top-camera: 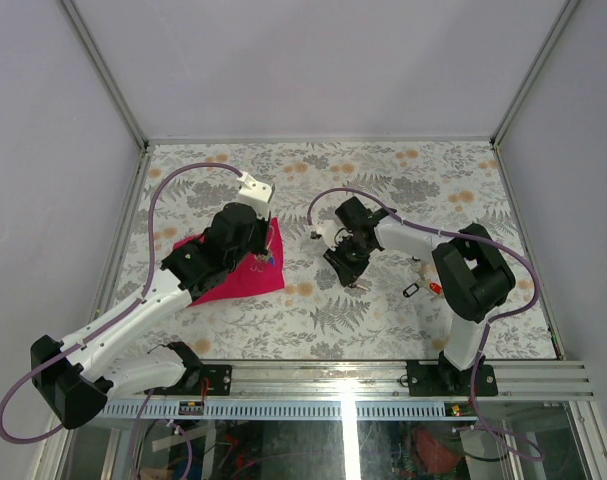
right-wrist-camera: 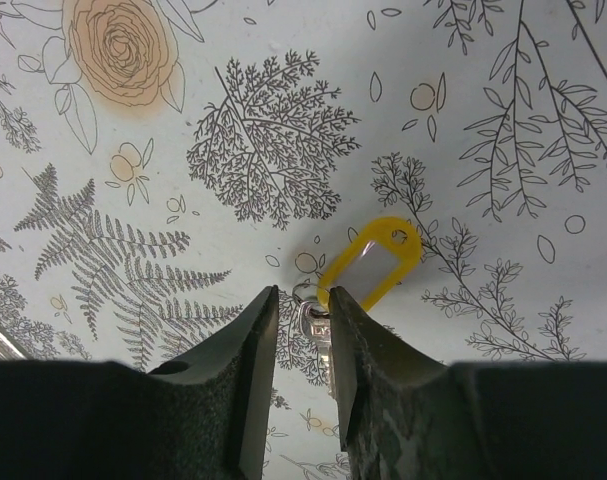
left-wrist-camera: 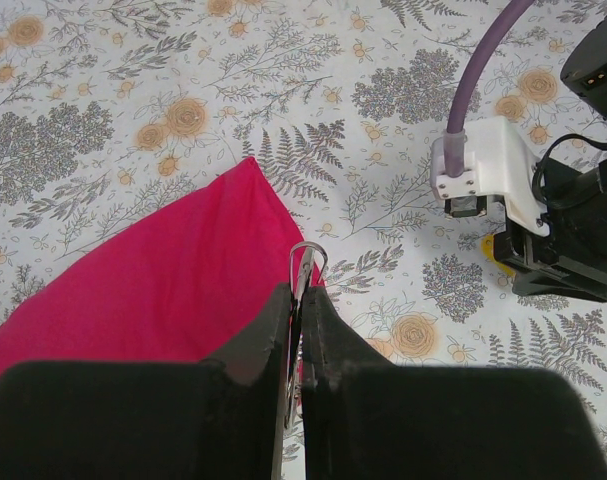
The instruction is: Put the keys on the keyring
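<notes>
Over magenta cloth (left-wrist-camera: 163, 280): left gripper (left-wrist-camera: 298, 300) clamped on thin silver wire keyring (left-wrist-camera: 305, 262) | floral tabletop (right-wrist-camera: 133, 150): right gripper (right-wrist-camera: 303, 330) jaws narrowly apart astride yellow-tagged small silver key (right-wrist-camera: 368, 265) | progress: blue-tagged key already threaded.

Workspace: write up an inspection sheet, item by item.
Surface: table under a floral print, lying flat.
Job's things: keyring, a thin wire loop, pinched in the left gripper; yellow-tagged key on the table at the right gripper; red tag by the right arm, too small to detail.
Clutter: magenta cloth beneath the left gripper; small black item beside the red tag.
Grippers: left gripper shut on the keyring; right gripper with its jaws apart either side of the key's metal end, contact unclear.
Cables: purple cables loop along both arms.
Surroundings: plain walls on a metal frame; vented strip and dark area with cables past the front.
</notes>
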### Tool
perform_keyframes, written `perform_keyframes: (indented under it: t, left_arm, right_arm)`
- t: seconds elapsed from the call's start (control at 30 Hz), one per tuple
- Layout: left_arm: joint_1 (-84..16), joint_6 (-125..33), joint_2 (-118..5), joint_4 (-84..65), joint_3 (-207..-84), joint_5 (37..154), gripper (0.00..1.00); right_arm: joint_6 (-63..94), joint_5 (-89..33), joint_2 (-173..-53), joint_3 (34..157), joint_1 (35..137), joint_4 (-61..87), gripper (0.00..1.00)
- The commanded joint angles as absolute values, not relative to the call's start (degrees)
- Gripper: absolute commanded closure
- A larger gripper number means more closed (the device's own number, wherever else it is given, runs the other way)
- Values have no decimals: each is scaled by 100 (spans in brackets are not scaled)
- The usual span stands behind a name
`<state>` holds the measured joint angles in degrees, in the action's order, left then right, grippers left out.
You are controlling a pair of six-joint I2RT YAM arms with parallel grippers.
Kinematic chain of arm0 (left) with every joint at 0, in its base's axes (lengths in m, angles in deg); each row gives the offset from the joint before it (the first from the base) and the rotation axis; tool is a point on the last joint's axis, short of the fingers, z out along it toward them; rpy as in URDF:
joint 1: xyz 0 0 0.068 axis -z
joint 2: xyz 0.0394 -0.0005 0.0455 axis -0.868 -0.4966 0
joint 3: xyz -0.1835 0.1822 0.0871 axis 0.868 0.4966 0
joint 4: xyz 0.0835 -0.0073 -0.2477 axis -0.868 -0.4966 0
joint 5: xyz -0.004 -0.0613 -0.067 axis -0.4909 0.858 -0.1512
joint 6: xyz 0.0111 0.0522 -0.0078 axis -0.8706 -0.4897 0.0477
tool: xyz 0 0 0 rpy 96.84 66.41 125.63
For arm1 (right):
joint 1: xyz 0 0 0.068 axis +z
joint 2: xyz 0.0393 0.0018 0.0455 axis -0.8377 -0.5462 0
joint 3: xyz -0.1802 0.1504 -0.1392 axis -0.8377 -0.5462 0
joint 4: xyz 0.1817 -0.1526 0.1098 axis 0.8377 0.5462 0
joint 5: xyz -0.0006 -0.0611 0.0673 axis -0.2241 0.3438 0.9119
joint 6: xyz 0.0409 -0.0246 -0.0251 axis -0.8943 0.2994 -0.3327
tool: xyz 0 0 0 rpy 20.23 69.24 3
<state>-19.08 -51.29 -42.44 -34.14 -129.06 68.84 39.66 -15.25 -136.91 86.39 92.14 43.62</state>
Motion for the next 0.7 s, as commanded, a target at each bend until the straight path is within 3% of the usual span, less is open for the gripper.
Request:
perform_keyframes:
  t: [0.0,0.27,0.43,0.67]
  left_arm:
    - [-1953,-5197,-4198,-2999,-12939,6908,100]
    - [-1956,-5196,-4196,-3008,-12930,6908,100]
    - [-1960,-5192,-4159,-3008,-12931,6868,100]
    - [-1966,-5140,-4031,-2990,-12897,6635,100]
  right_arm:
    - [4033,-1525,-13859,8816,9267,4458,68]
    - [3904,-1548,-13751,8783,9266,4372,73]
    - [3189,-1588,-13150,8615,9271,3963,63]
    - [610,-3554,-12209,8037,9491,3408,61]
